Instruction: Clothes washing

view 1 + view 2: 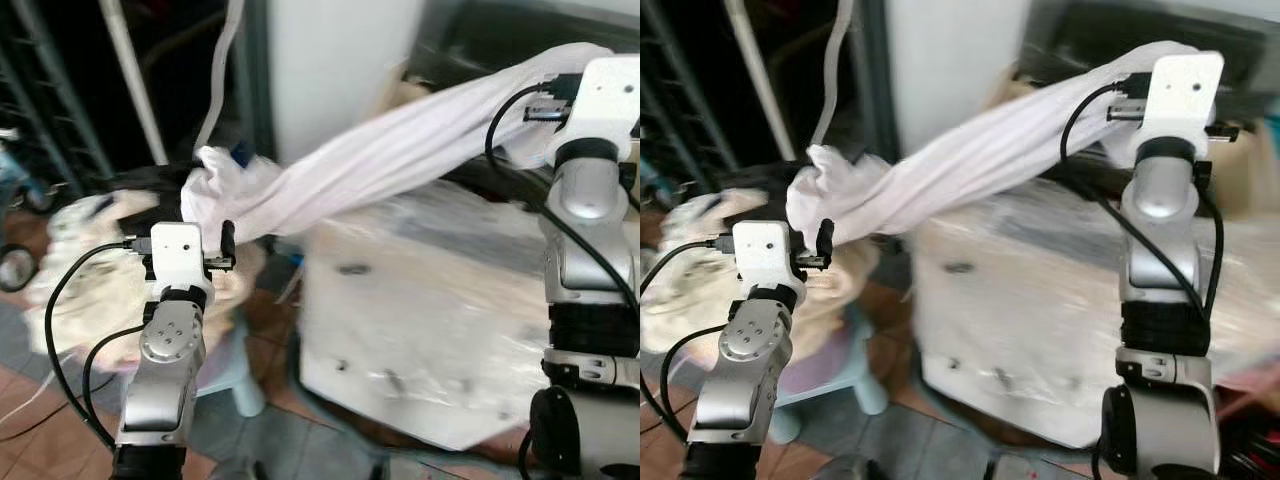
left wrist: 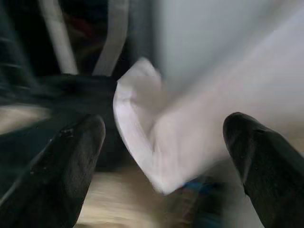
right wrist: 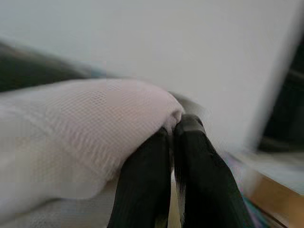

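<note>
A long white garment [image 1: 400,150] stretches in the air from upper right down to the left. My right gripper [image 3: 173,137] is shut on its upper end, the two black fingers pressed together on the mesh fabric. The right wrist [image 1: 610,95] is raised high at the right. The garment's bunched lower end [image 1: 225,190] hangs just beyond my left gripper [image 2: 164,126], which is open with its fingers [image 2: 71,161] spread wide either side of the white cloth. A plastic-wrapped white washing machine [image 1: 430,300] stands below the garment.
A pile of cream and dark laundry [image 1: 80,260] lies at the left behind my left arm. A pale plastic stool [image 1: 240,380] stands on the tiled floor [image 1: 50,440]. White pipes [image 1: 135,80] and a white wall panel [image 1: 340,60] rise behind.
</note>
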Available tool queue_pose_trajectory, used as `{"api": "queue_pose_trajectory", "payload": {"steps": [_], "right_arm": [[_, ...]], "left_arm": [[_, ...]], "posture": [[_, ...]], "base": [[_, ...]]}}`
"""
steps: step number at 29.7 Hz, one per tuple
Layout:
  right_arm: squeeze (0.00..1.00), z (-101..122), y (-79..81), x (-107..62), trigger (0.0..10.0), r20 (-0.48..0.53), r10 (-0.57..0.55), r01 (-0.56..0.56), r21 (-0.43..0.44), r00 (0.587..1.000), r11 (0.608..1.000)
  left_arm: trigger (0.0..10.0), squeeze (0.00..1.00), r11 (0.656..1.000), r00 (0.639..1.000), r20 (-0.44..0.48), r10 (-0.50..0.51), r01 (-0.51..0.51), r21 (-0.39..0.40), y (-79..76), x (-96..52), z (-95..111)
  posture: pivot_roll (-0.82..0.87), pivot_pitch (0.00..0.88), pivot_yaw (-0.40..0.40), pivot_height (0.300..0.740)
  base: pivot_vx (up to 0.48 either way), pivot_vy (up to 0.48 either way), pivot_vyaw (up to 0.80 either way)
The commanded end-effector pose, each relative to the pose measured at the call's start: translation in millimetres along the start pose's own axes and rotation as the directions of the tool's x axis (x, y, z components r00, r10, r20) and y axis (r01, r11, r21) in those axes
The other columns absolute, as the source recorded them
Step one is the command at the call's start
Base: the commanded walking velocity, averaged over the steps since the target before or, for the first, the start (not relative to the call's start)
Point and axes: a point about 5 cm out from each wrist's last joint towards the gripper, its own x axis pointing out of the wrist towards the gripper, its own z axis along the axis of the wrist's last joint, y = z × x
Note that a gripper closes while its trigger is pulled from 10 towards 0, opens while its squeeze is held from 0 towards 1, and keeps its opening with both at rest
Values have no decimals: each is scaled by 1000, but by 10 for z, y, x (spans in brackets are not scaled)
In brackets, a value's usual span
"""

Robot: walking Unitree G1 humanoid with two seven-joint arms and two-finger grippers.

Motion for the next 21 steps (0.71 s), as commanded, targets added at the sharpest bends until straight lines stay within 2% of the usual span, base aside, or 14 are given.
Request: {"api": "queue_pose_trajectory", "payload": {"steps": [1,4,5,6,7,9,10,12,15,19,21], "right_arm": [[0,17,-230,77,10000,-14,-119,119,1,993,993],[0,-97,-245,91,10000,-86,-129,133,47,988,990],[0,-125,-149,66,10000,-96,-72,77,55,993,996],[0,-125,-149,66,10000,-96,-72,77,55,993,996],[0,-139,-50,35,10000,-102,-20,28,76,995,997],[0,-176,93,-2,10000,-121,70,-58,107,990,993],[0,-190,179,-40,10000,-123,121,-102,154,985,983],[0,-189,219,-62,10000,-118,149,-125,188,982,974],[0,-159,362,-123,10000,-87,246,-223,219,965,950],[0,-122,442,-172,10000,-55,302,-280,247,952,928],[0,-76,489,-192,10000,-22,339,-319,283,941,905]], "left_arm": [[10000,0,999,1000,6,24,-24,23,81,8,21],[10000,0,999,1000,6,30,-30,14,87,11,22],[10000,0,999,1000,11,28,-28,19,91,12,33],[10000,0,999,1000,11,28,-28,19,91,12,33],[10000,0,1000,1000,15,18,-19,21,96,21,56],[10000,0,1000,1000,27,15,-15,15,105,31,94],[10000,0,1000,999,37,17,-17,14,115,37,130],[10000,0,1000,999,41,21,-21,14,122,40,146],[10000,0,1000,999,44,28,-29,10,150,30,155],[10000,0,1000,999,38,23,-23,12,155,-3,121],[10000,0,1000,999,30,25,-25,-1,149,-10,112]], "posture": [[-33,0,-17,740],[-33,0,-16,740],[-34,0,-16,740],[-34,0,-16,740],[-34,0,-14,740],[-33,0,-15,740],[-33,0,-16,740],[-30,0,-17,740],[-30,0,-16,740],[-26,0,-17,740],[-24,0,-17,740]], "base": [[0,0,-750],[0,0,-750],[0,0,-750],[0,0,-750],[0,0,-750],[0,0,0],[0,0,0],[0,0,0],[0,0,0],[0,0,0],[0,0,0]]}}
